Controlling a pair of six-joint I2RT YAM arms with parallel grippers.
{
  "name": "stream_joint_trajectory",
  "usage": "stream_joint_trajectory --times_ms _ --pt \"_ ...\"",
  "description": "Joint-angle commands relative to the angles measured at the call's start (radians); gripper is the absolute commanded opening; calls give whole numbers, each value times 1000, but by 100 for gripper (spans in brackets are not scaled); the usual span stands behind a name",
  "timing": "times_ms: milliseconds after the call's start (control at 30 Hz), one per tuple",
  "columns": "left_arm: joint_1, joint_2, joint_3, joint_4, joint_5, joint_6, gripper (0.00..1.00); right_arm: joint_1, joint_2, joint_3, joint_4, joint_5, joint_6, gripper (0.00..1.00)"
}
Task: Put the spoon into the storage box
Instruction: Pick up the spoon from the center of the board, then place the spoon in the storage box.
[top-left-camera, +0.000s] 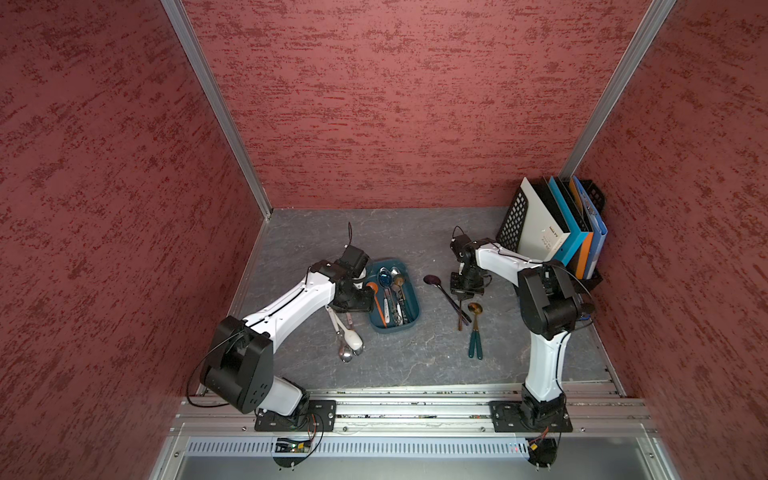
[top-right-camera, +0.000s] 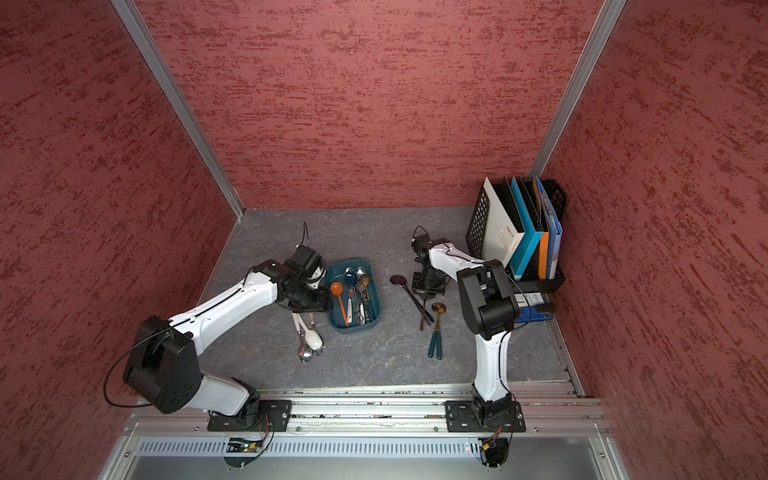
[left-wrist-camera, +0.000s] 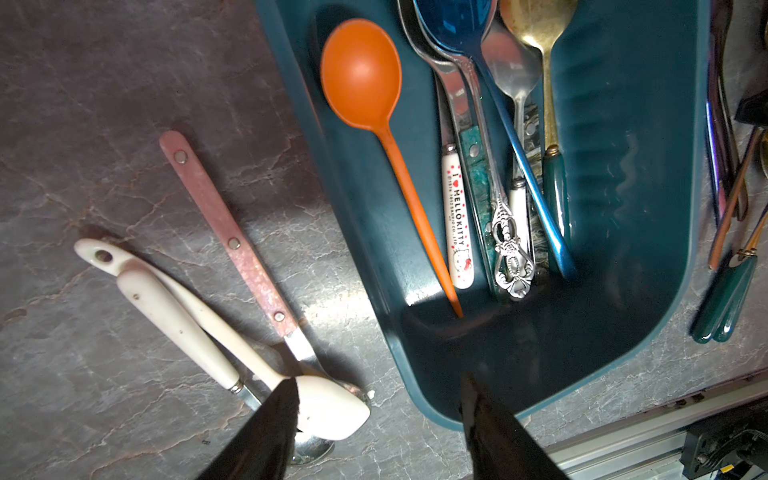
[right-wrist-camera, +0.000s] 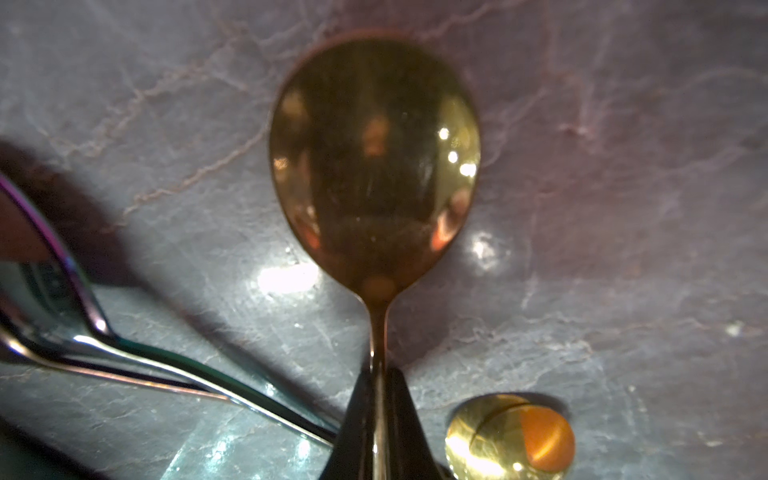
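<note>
Grey marbled tabletop, teal storage box; red textured walls, aluminium posts.

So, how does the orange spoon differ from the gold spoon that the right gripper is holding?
Place: the orange spoon lies inside the storage box; the gold spoon is outside it, over the grey table.
Hold: nothing grips the orange spoon; the shut right gripper pinches the gold spoon's neck.
Surface: the orange spoon looks matte; the gold spoon is shiny and mirrors lights.
Both have an oval bowl on a thin neck.
</note>
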Motion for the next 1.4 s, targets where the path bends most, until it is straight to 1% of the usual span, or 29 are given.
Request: stream_joint_trajectory --times_ms 0,233,400,500,767,933,1133,1267,1367 --pt "13 -32 -23 11 -13 8 65 15 35 -11 47 -31 -2 6" --pt "64 -64 -62 53 46 -6 65 15 -5 22 29 -22 -14 4" --pt "148 -118 -103 96 128 -36 65 16 -59 41 -6 -15 -54 3" --pt "214 -156 -137 124 179 -55 65 16 -86 68 -43 -3 -70 2" --pt "343 -223 -214 157 260 -74 66 41 -113 180 -133 -1 -89 1" --pt "401 -253 -266 189 315 -102 66 104 -81 301 -204 -8 -97 2" --pt "465 -279 -320 218 374 -118 66 199 -19 452 -244 -33 -91 2" --pt "484 -283 -334 217 387 -116 66 273 63 572 -276 -57 -88 2" --pt "487 -291 -335 206 383 -106 66 323 114 611 -279 -66 -88 2"
